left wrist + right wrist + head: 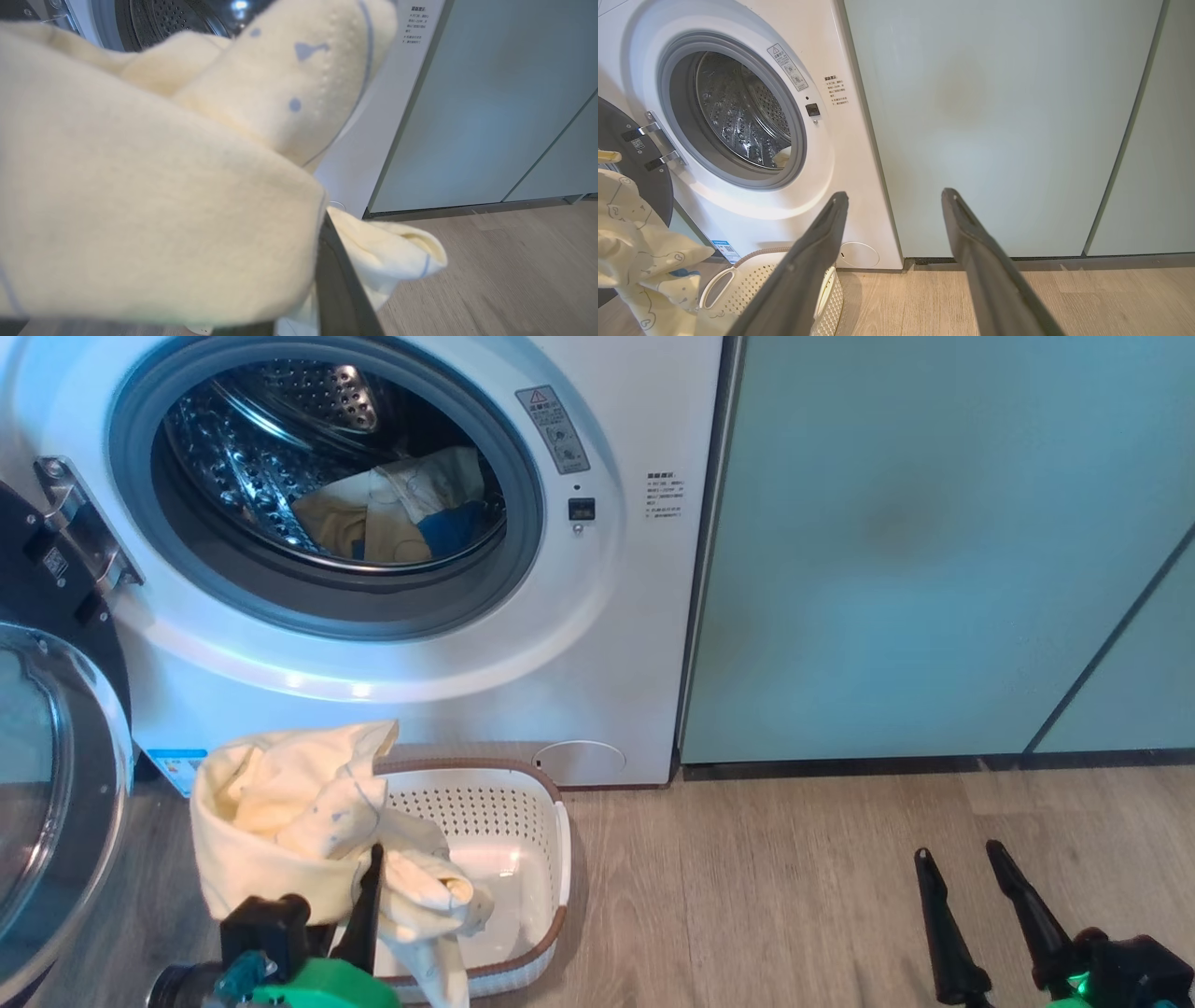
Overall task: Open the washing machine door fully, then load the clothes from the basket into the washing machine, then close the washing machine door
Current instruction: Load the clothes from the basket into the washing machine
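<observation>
left jaws — clamped on clothes | one finger buried | basket half-covered

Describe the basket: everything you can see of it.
The basket is rectangular with rounded corners, of cream-white plastic, with perforated walls, a brown rim and a white loop handle on its side. It stands upright on the wood floor close before the washing machine. The part of its bottom that shows is bare. A pale yellow garment hangs over its left and near side, hiding that part; whether the cloth touches the rim cannot be told.
</observation>
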### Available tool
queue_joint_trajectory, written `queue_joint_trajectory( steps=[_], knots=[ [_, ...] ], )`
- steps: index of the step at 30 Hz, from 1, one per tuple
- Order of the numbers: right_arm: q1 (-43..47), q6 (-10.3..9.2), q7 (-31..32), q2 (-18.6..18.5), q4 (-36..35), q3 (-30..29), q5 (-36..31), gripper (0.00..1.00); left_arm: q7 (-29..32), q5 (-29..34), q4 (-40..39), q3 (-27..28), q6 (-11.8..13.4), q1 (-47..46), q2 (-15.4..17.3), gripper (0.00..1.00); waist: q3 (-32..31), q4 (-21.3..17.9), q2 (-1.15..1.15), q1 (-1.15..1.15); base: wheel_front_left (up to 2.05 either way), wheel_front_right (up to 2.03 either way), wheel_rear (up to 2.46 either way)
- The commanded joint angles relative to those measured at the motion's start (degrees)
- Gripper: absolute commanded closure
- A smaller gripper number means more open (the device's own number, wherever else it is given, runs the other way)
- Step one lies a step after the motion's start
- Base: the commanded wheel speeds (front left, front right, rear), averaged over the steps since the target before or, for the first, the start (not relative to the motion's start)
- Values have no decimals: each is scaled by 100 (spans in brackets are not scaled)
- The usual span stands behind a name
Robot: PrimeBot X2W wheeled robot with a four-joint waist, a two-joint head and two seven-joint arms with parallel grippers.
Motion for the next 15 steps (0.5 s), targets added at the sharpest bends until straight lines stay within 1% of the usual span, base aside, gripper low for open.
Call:
queue_joint_trajectory(
  steps=[1,15],
  knots=[
    [-165,0,-38,-98,-165,96,-27,0,-11,-17,-203,271,24,-240,152,100,7,1,0,1,0,0,0],
    [-178,0,-38,-97,-154,146,-10,0,-11,-61,43,204,-34,-421,108,100,36,3,0,1,0,0,0]
  ],
)
